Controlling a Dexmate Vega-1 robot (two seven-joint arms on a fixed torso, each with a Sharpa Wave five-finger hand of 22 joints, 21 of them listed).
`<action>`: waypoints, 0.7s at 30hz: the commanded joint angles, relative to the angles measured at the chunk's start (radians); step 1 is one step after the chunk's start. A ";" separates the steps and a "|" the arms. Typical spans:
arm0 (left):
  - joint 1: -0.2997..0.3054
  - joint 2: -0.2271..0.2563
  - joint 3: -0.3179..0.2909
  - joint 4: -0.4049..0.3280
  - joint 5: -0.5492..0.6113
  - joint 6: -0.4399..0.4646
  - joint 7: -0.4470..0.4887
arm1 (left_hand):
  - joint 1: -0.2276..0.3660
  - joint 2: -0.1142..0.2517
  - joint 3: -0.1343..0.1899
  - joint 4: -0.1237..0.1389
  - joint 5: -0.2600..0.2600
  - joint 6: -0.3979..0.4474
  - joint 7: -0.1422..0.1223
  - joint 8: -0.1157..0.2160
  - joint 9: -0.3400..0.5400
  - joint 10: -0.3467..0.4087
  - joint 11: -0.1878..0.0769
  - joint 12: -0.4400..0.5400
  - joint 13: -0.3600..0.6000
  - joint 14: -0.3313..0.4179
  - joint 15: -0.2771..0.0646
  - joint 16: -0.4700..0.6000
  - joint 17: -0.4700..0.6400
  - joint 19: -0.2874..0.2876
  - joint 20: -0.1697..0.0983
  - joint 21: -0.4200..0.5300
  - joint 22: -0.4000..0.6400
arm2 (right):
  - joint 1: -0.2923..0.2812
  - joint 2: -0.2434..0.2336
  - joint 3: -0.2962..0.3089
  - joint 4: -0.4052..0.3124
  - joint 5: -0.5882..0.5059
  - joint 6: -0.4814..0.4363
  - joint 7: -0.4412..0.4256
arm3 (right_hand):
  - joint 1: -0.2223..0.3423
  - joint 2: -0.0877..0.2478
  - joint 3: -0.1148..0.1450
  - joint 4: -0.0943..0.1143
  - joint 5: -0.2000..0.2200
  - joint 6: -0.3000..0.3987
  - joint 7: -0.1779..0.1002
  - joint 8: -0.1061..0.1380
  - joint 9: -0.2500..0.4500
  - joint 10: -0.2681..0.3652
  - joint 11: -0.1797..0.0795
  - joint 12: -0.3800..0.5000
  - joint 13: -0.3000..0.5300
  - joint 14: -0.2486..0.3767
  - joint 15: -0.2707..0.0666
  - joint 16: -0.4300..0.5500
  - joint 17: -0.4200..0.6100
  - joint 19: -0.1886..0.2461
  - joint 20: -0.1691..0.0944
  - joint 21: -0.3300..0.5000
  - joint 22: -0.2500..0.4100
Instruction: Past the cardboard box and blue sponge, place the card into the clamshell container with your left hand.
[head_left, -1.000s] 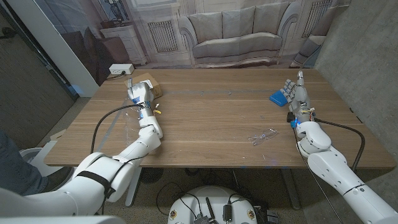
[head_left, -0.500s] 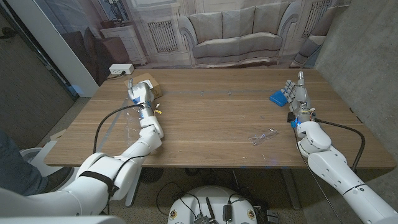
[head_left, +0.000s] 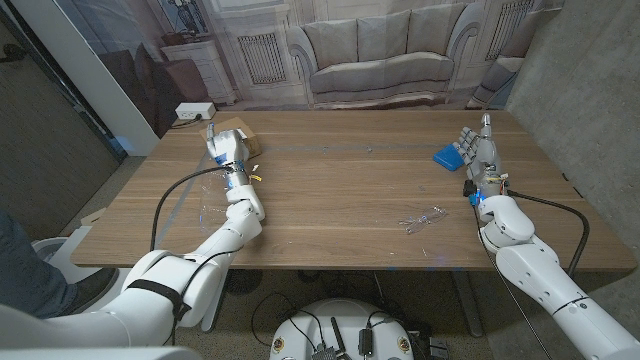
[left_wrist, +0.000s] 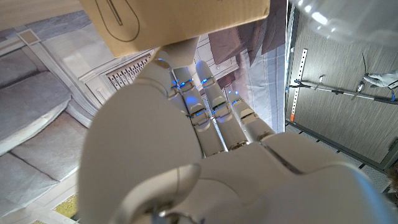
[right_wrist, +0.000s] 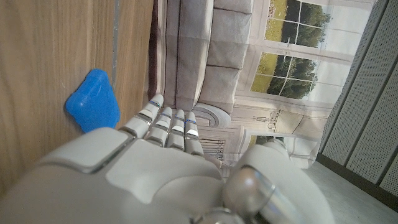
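My left hand (head_left: 224, 150) is raised over the table's far left, close beside the brown cardboard box (head_left: 236, 131). The left wrist view looks past straight fingers (left_wrist: 211, 106) to the box (left_wrist: 180, 18) just beyond them. I cannot tell whether a card is between thumb and fingers. A clear plastic clamshell container (head_left: 193, 203) lies under my left forearm. My right hand (head_left: 480, 152) stands upright at the far right, fingers straight and holding nothing, next to the blue sponge (head_left: 447, 156), which also shows in the right wrist view (right_wrist: 93, 106).
A small clear plastic piece (head_left: 422, 218) lies on the wooden table (head_left: 340, 190) near the front right. A white power strip (head_left: 194, 111) sits on the table's far left corner. A person's leg (head_left: 20, 260) is at the left edge.
My left hand has crept slightly further from me, toward the cardboard box. The right hand has not moved.
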 joint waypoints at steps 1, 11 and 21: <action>0.015 0.010 0.019 -0.048 -0.010 0.021 0.000 | 0.007 0.000 0.008 0.000 -0.001 0.007 0.007 -0.003 0.002 0.007 0.002 0.005 0.007 0.012 -0.089 -0.006 0.001 0.010 -0.100 -0.004 -0.001 | -0.013 0.003 0.004 -0.016 0.001 0.019 0.009 | 0.002 0.009 -0.006 -0.003 0.000 0.007 -0.004 -0.002 0.002 0.006 0.002 -0.001 0.005 0.007 0.003 -0.005 0.004 0.007 -0.002 -0.001 0.001; 0.025 0.020 0.036 -0.082 -0.027 0.037 0.000 | 0.009 -0.001 0.013 0.000 -0.002 0.008 0.010 -0.004 0.002 0.009 0.005 0.006 0.014 0.019 -0.087 -0.007 0.002 0.012 -0.098 -0.006 0.000 | -0.025 0.003 0.008 -0.030 -0.003 0.023 0.004 | 0.003 0.010 -0.006 -0.003 0.000 0.008 -0.004 -0.002 0.002 0.008 0.004 0.000 0.005 0.006 0.003 -0.005 0.004 0.007 -0.003 -0.003 0.001; 0.033 0.014 0.030 -0.106 -0.009 0.054 0.000 | 0.011 -0.003 0.017 0.000 -0.003 0.009 0.014 -0.006 0.002 0.013 0.012 0.008 0.019 0.027 -0.083 -0.007 0.002 0.019 -0.096 -0.005 0.000 | -0.029 0.008 0.008 -0.027 -0.004 0.032 0.011 | 0.003 0.012 -0.007 -0.003 0.000 0.009 -0.004 -0.002 0.002 0.008 0.003 0.000 0.005 0.006 0.003 -0.006 0.004 0.007 -0.003 -0.004 0.001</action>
